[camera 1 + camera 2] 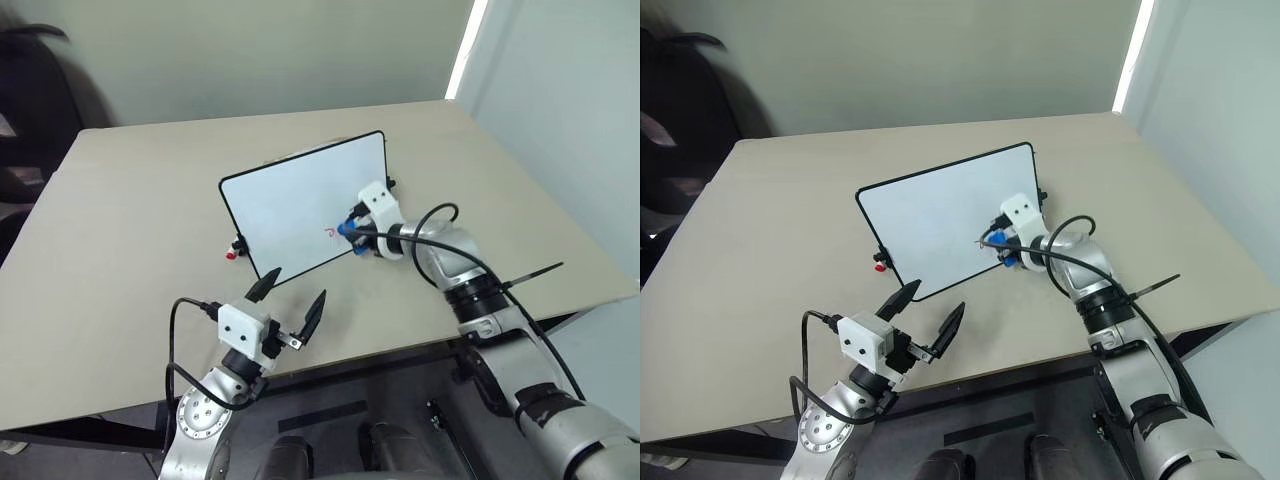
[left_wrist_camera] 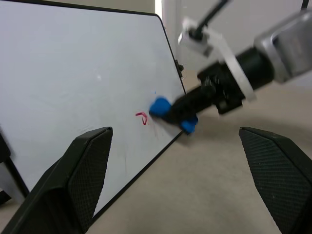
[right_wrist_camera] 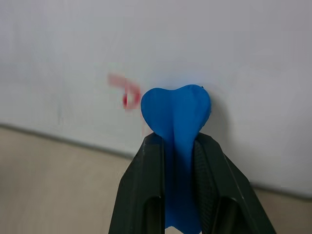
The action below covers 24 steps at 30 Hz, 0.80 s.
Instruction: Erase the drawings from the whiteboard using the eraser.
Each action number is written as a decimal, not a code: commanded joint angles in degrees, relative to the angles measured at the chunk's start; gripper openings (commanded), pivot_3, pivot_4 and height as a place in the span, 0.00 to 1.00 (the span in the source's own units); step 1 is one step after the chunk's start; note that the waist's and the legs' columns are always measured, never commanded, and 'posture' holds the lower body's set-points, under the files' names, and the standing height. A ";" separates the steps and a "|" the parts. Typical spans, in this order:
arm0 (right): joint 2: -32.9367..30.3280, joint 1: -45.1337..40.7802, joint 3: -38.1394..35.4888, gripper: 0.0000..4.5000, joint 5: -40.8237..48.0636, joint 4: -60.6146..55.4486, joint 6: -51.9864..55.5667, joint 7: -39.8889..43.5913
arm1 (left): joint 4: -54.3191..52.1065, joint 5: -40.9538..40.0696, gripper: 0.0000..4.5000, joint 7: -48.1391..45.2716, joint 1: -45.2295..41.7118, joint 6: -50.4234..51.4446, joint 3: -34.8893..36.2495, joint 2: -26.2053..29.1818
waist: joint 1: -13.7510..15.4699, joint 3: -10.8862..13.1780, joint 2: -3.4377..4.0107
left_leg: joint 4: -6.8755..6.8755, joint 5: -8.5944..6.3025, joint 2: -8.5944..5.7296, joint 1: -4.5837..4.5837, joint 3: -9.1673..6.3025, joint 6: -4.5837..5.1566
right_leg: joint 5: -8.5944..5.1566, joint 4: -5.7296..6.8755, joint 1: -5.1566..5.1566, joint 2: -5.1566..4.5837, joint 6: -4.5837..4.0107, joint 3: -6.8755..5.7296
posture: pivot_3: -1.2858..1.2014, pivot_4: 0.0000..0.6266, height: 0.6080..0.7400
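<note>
Beige table (image 1: 130, 230) bearing a black-framed whiteboard (image 1: 290, 200) lying skewed near its middle; a small red-tipped marker piece (image 1: 233, 253) rests just beside the board's near-left edge.

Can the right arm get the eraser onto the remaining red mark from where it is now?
Probably yes. The right claw is shut on the eraser, which sits at the whiteboard right beside the red mark, with nothing between them.
</note>
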 commanded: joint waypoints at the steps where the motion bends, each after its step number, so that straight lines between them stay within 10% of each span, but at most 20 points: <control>1: 0.96 -0.02 1.06 0.16 -0.90 -0.73 0.00 -0.24 | -0.88 0.04 1.00 0.13 -0.04 -0.30 0.18 -0.04 | -0.01 0.02 0.02 | 0.00 0.00 0.00 -0.01 0.00 0.00 | 0.00 -0.01 -0.02 0.00 0.00 0.00 | 0.52 0.24 0.99; 24: 2.34 -2.98 1.17 0.16 -0.21 -7.95 3.17 -0.01 | -0.13 -0.08 1.00 0.03 -0.86 -0.58 0.12 -0.26 | 0.27 -0.31 -0.13 | 0.04 0.02 0.01 0.01 0.01 0.03 | 0.26 -0.05 -0.31 -0.01 -0.39 -0.03 | 0.52 0.24 0.99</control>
